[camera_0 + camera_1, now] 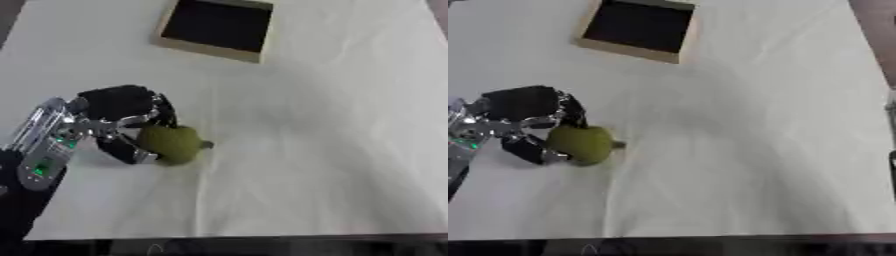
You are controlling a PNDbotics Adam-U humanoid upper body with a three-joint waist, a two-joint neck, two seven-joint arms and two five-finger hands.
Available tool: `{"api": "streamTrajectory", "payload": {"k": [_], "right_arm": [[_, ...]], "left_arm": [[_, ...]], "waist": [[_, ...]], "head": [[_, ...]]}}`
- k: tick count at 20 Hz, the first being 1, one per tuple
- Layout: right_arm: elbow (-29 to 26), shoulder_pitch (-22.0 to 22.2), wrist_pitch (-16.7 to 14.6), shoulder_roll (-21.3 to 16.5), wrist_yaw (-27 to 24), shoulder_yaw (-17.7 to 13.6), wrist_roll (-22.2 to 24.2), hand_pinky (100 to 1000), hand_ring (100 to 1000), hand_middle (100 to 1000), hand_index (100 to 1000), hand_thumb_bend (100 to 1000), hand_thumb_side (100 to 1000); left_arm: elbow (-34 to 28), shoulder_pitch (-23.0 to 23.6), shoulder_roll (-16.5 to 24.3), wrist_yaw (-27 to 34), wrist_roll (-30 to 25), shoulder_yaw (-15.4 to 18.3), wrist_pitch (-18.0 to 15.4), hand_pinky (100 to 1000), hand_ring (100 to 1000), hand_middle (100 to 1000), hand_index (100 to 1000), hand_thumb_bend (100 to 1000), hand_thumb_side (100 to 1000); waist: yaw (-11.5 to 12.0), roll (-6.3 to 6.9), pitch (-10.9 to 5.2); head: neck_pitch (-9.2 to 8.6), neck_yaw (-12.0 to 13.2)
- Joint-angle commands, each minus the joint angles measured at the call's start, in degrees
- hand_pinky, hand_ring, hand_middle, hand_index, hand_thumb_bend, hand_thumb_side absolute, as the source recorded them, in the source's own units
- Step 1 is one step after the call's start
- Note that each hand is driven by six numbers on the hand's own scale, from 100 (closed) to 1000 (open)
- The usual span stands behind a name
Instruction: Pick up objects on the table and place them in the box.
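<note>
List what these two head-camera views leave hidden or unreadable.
- Left hand: its fingers curl round the green fruit; the contact side is hidden by the hand in both views.
- Box: its inside is only dark and its far edge is cut off by the top edge.
- Right hand: only a sliver shows, at the right edge of the right eye view.

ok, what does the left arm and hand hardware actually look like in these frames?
The left hand is mostly black: a blocky black back and black fingers with silver metal links at the joints. The forearm behind it is a silver, boxy metal section with small green lights on its side, running down into a black segment at the lower-left corner. No loose cables or readable markings are visible. Only a sliver of the right arm shows, at the right edge of the right eye view.
</note>
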Motion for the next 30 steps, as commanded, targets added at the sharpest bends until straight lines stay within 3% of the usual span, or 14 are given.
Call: {"api": "streamTrajectory", "payload": {"k": [1, 12, 13, 14, 22, 29, 30], "right_arm": [[-0.9, -0.3, 0.0, -0.8, -0.3, -0.3, -0.4, 837, 809, 635, 770, 100, 544], [-0.9, -0.2, -0.1, -1.0, -0.3, -0.5, -0.7, 838, 808, 634, 770, 100, 536], [-0.9, -0.3, -0.1, -1.1, -0.3, -0.5, -0.8, 838, 808, 634, 770, 100, 535], [-0.9, -0.3, -0.2, -1.1, -0.3, -0.5, -0.8, 837, 808, 634, 770, 100, 534], [-0.9, -1.2, -1.0, -1.8, -0.6, -0.6, -1.1, 836, 805, 635, 769, 100, 513], [-0.9, -3.1, -2.2, -2.2, -1.4, -0.2, -1.1, 835, 803, 637, 768, 100, 489], [-0.9, -3.4, -2.4, -2.3, -1.6, -0.2, -1.0, 834, 802, 637, 768, 100, 487]], "left_arm": [[-1.7, -0.9, 1.3, 0.1, 2.5, 1.5, -0.3, 271, 400, 397, 516, 378, 108], [-3.0, -2.2, 3.2, 2.3, 8.9, 2.9, -0.3, 234, 370, 372, 492, 373, 135], [-3.2, -2.6, 3.4, 2.7, 9.3, 3.0, -0.3, 231, 368, 370, 490, 117, 249], [-3.6, -3.0, 3.8, 3.0, 9.7, 3.2, -0.3, 230, 367, 370, 489, 390, 133], [-2.9, -8.5, 7.7, 3.7, 14.7, 5.1, -0.7, 224, 364, 367, 482, 500, 119], [3.6, -13.5, 9.0, 0.9, 20.7, 9.5, -0.9, 221, 368, 361, 437, 590, 100], [4.8, -14.3, 8.9, 0.3, 21.6, 10.1, -1.0, 223, 367, 360, 435, 634, 100]], "waist": [[0.1, -0.16, -0.96], [0.1, -0.16, -1.16], [0.0, -0.16, -1.15], [-0.1, -0.16, -1.14], [-1.4, -0.32, -0.73], [-3.3, -0.90, -0.17], [-3.5, -1.00, -0.07]], "head": [[0.28, -0.1], [0.25, -0.1], [0.23, -0.1], [0.19, 0.0], [-0.47, 0.8], [-2.05, 2.8], [-2.30, 3.0]]}}
